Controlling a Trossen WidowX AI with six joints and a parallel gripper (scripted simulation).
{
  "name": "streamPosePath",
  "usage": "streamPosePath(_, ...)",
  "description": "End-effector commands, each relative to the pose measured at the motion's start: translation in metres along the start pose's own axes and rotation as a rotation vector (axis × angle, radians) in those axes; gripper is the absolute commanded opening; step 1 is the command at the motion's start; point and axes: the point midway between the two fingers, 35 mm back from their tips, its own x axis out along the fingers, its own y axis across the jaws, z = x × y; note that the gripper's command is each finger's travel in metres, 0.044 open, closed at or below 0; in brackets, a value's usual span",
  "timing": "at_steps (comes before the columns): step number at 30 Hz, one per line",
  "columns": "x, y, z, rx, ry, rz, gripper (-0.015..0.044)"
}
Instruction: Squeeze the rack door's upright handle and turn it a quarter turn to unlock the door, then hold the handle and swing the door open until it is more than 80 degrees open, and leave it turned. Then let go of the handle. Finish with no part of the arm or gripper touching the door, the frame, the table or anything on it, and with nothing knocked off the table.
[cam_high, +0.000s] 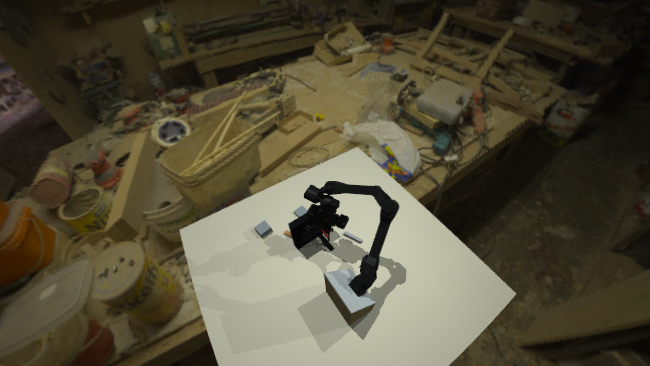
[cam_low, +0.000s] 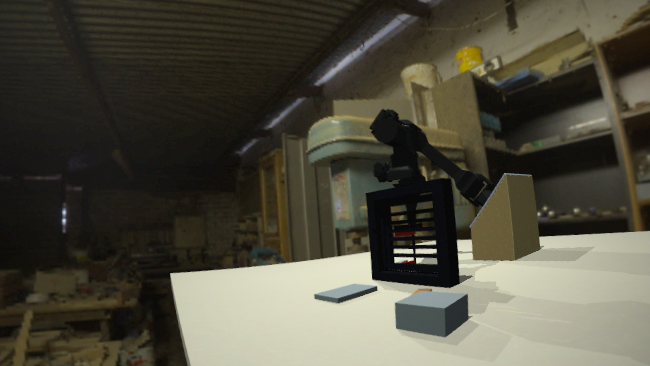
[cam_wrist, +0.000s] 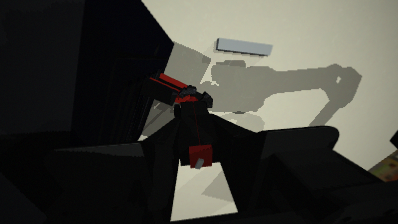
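Observation:
The black rack frame (cam_high: 303, 233) (cam_low: 448, 235) (cam_wrist: 117, 35) stands upright on the table. Its door's dark slats (cam_low: 425, 244) lie across the frame opening, and the door looks shut. The red handle (cam_high: 325, 242) (cam_low: 404, 233) (cam_wrist: 201, 150) is on the arm's side of the door, mostly hidden by the fingers. My gripper (cam_wrist: 195, 119) reaches down from above and is shut on the handle. In the wrist view the rack face runs steeply aslant to the fingers, and the handle looks turned; its exact angle is unclear.
A grey block (cam_high: 263, 229) (cam_low: 432, 315), a flat grey slab (cam_high: 300, 211) (cam_low: 346, 293) and a small orange piece (cam_high: 288, 234) (cam_low: 418, 290) lie beyond the rack. A grey bar (cam_high: 353, 237) (cam_wrist: 244, 47) lies on the arm's side. The arm stands on a sloped wooden block (cam_high: 350, 292) (cam_low: 522, 220).

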Motion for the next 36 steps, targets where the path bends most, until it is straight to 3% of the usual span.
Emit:
streamPosePath(1, -0.0001, 0.0000, 0.0003, 0.220, -0.001, 0.002, 0.0022)
streamPosePath(14, 0.0000, 0.0001, 0.0004, 0.827, -0.001, 0.002, 0.0022)
streamPosePath(28, 0.0000, 0.0001, 0.0004, 0.835, -0.001, 0.002, 0.0022)
streamPosePath(36, 0.0000, 0.0001, 0.0004, 0.835, -0.001, 0.002, 0.0232)
